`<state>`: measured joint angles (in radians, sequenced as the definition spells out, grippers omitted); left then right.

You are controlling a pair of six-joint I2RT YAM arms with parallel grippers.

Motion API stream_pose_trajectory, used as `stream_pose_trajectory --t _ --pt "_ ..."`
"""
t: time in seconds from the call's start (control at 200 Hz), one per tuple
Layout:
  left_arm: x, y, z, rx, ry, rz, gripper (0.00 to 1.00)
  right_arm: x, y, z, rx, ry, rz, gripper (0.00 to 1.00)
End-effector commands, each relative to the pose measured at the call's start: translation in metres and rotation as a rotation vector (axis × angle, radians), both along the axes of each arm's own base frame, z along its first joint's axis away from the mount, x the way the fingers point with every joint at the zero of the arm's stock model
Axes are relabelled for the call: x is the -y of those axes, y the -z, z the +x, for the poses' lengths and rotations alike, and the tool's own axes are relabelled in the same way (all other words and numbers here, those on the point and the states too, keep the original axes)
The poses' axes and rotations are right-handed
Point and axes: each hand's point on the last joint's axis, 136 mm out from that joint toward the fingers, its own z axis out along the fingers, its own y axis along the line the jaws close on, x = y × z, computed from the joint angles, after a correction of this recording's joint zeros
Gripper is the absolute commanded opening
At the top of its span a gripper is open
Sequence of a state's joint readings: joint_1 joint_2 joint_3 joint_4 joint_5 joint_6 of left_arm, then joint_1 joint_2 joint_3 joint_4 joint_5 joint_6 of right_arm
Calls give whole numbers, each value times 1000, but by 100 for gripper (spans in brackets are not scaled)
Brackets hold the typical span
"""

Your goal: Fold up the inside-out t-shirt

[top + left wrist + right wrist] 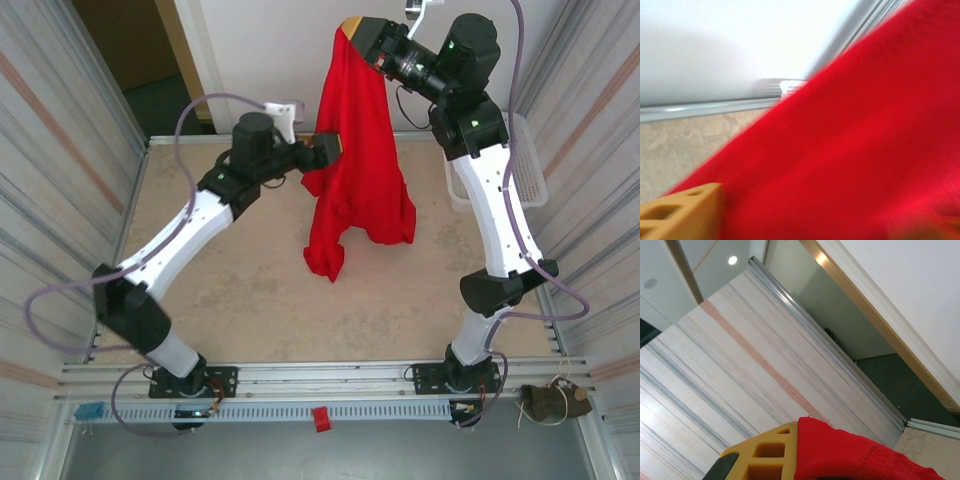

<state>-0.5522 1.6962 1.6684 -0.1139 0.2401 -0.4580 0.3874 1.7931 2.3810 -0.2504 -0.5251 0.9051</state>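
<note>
Right now my right gripper is clamped on the top of the t-shirt, which hangs bunched above the desk. My left gripper is at the shirt's side edge; it is open, but I cannot tell whether it is closing. If it pinches several layers, the shirt may twist instead of spreading.

1. You're in a robotics lab cell: the left arm and right arm are bolted to an aluminium rail at the near edge of the beige table.
2. Ribbed panel walls close off the table's left and right sides.
3. Beyond the table's far edge stand a white wall and a dark doorway.
</note>
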Motion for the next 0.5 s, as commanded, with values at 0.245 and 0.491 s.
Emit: stream_pose_trajectory --t 0.245,0.491 --pt "-84 -90 91 104 -202 -135 0 78 -10 40 9 197 30 0" --pt "-153 -191 118 266 -291 -331 0 106 -25 71 36 241 93 0"
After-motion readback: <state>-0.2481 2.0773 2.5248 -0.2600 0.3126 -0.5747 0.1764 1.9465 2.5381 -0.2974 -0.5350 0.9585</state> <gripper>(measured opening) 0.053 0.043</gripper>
